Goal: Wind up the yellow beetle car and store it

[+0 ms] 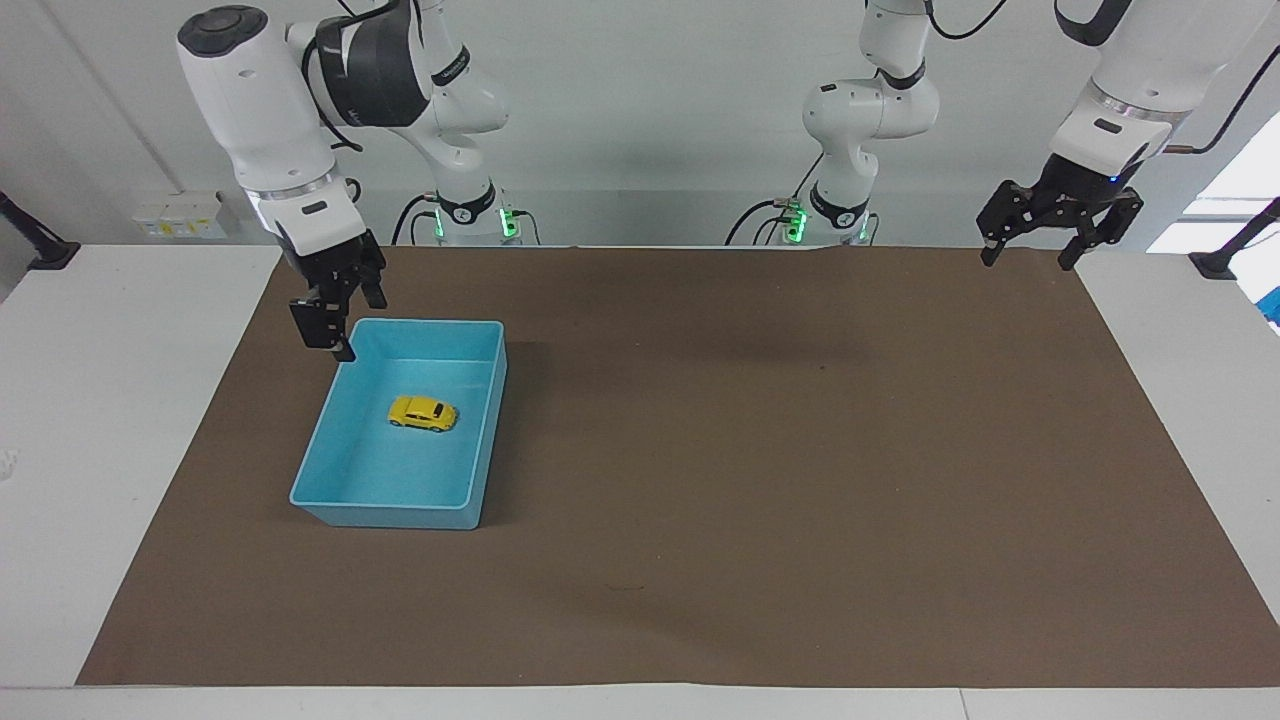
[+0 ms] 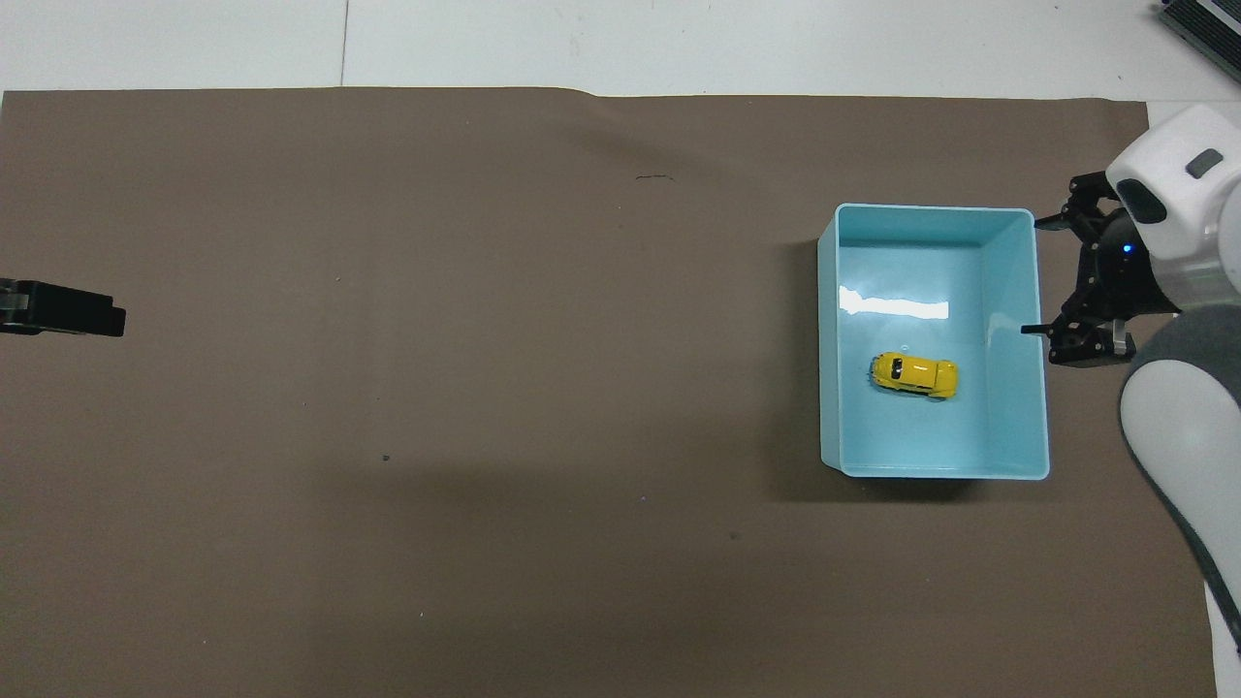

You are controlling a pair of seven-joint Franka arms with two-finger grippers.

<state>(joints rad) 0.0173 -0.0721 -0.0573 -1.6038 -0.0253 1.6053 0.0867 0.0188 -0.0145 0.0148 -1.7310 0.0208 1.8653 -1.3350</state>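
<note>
White counter [image 1: 120, 420], wide, covered over most of its top by a brown mat [image 1: 760, 460]. On the mat, toward the right arm's end, a light-blue bin [image 1: 485, 420], open-topped, rectangular, long sides running away from the robots. Inside the bin, on its floor near the middle, the yellow beetle car [image 1: 423, 413], upright on its wheels, lying crosswise to the bin's length, touching no wall.

Right gripper [image 1: 330, 318] raised in the air high over the bin; fingers spread wide, holding nothing. In the overhead view, right gripper [image 2: 1066, 281] appears beside the bin wall [image 2: 1039, 320], clear of the interior. Car well apart from these fingers, lower than them.

Left gripper [image 1: 1060, 225] hanging high over the mat's edge at the left arm's end of the counter, waiting, fingers wide apart and empty; only a dark tip of it [image 2: 63, 308] visible in the overhead view. Car far from it, most of the mat between.

Nothing over the car, the bin's mouth uncovered. On the bare mat, only a small dark scuff [image 2: 654, 177] farther from the robots than the bin.
</note>
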